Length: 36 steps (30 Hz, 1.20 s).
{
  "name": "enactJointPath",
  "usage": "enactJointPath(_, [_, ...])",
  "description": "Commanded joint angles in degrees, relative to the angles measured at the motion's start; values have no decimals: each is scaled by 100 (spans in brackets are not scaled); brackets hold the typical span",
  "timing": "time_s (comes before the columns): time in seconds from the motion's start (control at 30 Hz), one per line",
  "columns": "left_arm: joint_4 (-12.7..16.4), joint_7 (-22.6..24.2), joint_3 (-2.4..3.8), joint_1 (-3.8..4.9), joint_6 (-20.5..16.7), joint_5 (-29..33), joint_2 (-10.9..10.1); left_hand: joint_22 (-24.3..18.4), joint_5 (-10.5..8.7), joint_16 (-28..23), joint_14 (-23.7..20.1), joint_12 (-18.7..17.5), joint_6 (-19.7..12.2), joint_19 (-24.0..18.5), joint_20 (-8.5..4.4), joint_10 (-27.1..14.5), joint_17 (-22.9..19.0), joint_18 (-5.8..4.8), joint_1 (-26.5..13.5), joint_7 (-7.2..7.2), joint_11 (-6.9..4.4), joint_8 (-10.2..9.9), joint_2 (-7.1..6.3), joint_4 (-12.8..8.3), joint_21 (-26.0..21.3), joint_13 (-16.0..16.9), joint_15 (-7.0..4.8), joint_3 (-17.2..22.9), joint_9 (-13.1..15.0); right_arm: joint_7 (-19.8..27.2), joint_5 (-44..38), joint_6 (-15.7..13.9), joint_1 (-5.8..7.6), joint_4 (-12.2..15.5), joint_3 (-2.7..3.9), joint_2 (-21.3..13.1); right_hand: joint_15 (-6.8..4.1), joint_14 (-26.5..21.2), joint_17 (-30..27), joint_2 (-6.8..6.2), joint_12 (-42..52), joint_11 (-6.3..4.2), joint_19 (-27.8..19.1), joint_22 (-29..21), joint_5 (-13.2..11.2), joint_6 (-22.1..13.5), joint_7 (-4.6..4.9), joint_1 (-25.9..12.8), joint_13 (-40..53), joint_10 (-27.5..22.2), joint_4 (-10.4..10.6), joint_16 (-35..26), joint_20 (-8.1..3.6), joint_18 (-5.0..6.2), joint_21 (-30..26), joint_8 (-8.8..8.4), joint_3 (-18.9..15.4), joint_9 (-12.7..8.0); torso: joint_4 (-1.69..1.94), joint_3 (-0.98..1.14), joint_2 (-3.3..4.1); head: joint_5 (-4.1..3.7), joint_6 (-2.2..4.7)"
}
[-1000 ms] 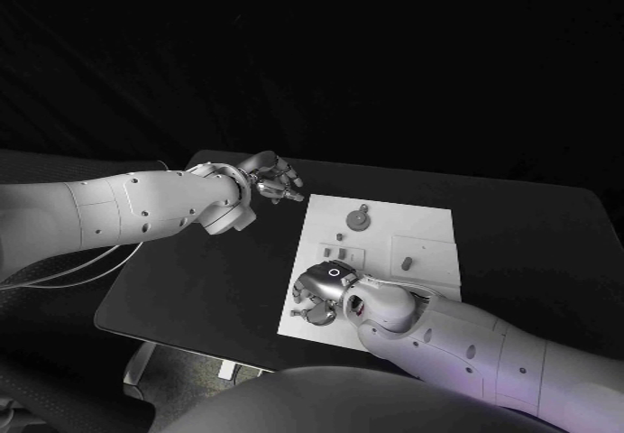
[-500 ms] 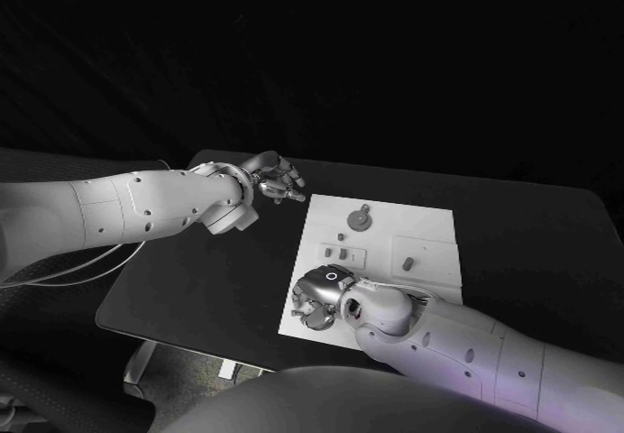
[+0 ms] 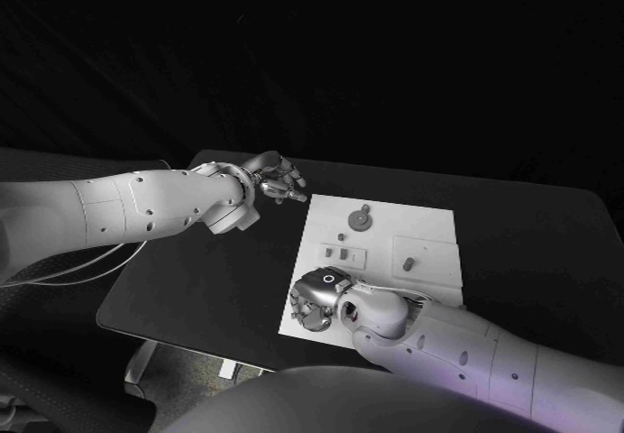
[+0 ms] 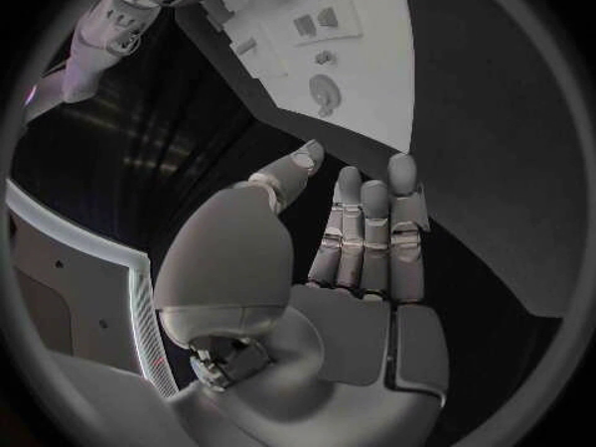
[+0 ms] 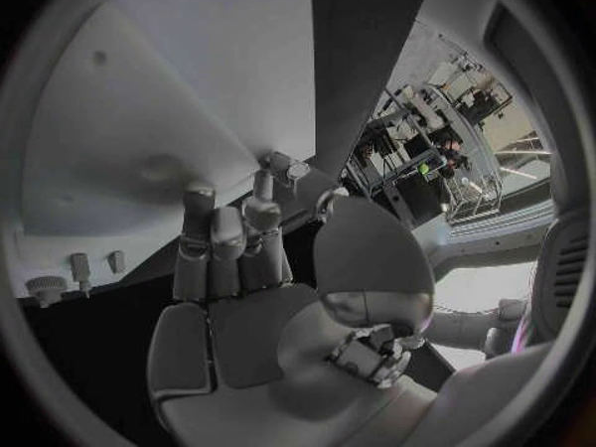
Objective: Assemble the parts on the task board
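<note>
The white task board [image 3: 429, 225] lies in the middle of the black table. On it are a round grey part [image 3: 358, 219] and some small parts [image 3: 338, 254], also seen from the left wrist as the round part [image 4: 323, 93]. My right hand [image 3: 318, 299] hovers low over the board's near left corner. In the right wrist view the thumb tip sits near a fingertip with nothing pinched between them, the other fingers [image 5: 212, 238] stretched out over the board [image 5: 149, 89]. My left hand [image 3: 270, 176] hangs beyond the board's far left corner, fingers [image 4: 372, 228] straight and holding nothing.
Another small part [image 3: 407, 264] stands on the board's right half. Several little pieces [image 5: 80, 266] stand near the board's edge in the right wrist view. Bare black table [image 3: 208, 280] spreads left of the board, and its near edge runs close to my right arm.
My right hand has slid a little toward the board's near left corner. The left hand has not moved.
</note>
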Motion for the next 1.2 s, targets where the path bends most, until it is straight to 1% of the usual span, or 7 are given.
enactJointPath(0.03, [10,8,4,8,-17,-10,12,113,22,20,-15,29,1,41,-17,-49,-10,232,-29,31,1,36,-33,16,-23,-10,-35,6,9,-76,-170,116,-36,-56,-50,4,-35,6,-4,67,-5,-51,45,11,-42,51,-13,9,-11,27,-4,22,-16,23,19,40,26,11,1,-3,2,2,0])
enactJointPath(0.57, [41,-23,4,9,-32,-92,-1,114,22,22,-15,31,-3,42,-19,-47,-10,233,-3,31,0,35,-28,4,-22,-10,-36,10,9,-168,-418,361,-43,-80,-91,35,-45,9,-13,41,-40,-47,38,10,-25,11,-5,-21,-28,40,3,6,-16,23,12,2,24,4,-2,0,0,10,0])
enactJointPath(0.63, [41,-23,4,9,-34,-93,-1,114,22,23,-15,31,-3,42,-19,-47,-10,233,-2,31,0,35,-29,3,-22,-10,-36,10,9,-154,-435,412,-43,-85,-93,43,-45,15,-14,36,-50,-45,45,9,123,16,-3,-49,-30,48,8,4,-16,23,13,-8,33,1,-3,0,0,16,0])
enactJointPath(0.7, [40,-24,4,9,-37,-93,1,114,22,23,-15,31,-4,42,-19,-47,-10,233,-1,31,0,35,-30,2,-22,-10,-36,10,9,-160,-481,437,-43,-81,-94,45,-44,29,-13,38,-53,-46,56,9,409,32,-8,-89,-27,63,10,9,-17,23,16,-12,45,2,-3,0,1,24,0])
enactJointPath(0.83, [42,-21,4,9,-39,-99,1,115,22,23,-14,32,-4,42,-18,-46,-11,233,2,31,0,35,-31,0,-22,-11,-36,9,9,-135,-509,471,-43,-68,-96,44,-41,58,-15,171,-57,-55,72,11,988,65,-13,-54,-21,103,-4,14,-33,23,22,-12,144,12,-2,1,0,20,0])
enactJointPath(1.0, [41,-23,4,9,-39,-104,2,115,22,24,-14,33,-5,43,-19,-45,-11,234,6,31,0,35,-29,-2,-22,-11,-36,10,9,-113,-562,340,-43,-69,-97,39,-33,88,-4,303,-50,-70,76,18,1079,112,-30,92,-11,144,-11,24,-43,23,29,-6,410,18,-2,-1,-1,9,0])
enactJointPath(1.2, [35,-22,4,9,-45,-108,11,115,22,25,-13,33,-5,44,-18,-44,-11,233,9,31,0,35,-28,-4,-21,-11,-36,9,10,-98,-589,-1,-44,-54,-96,36,-22,346,267,295,8,-128,161,45,1078,247,-88,83,27,267,-16,74,-79,23,98,45,511,45,1,0,0,-3,0])
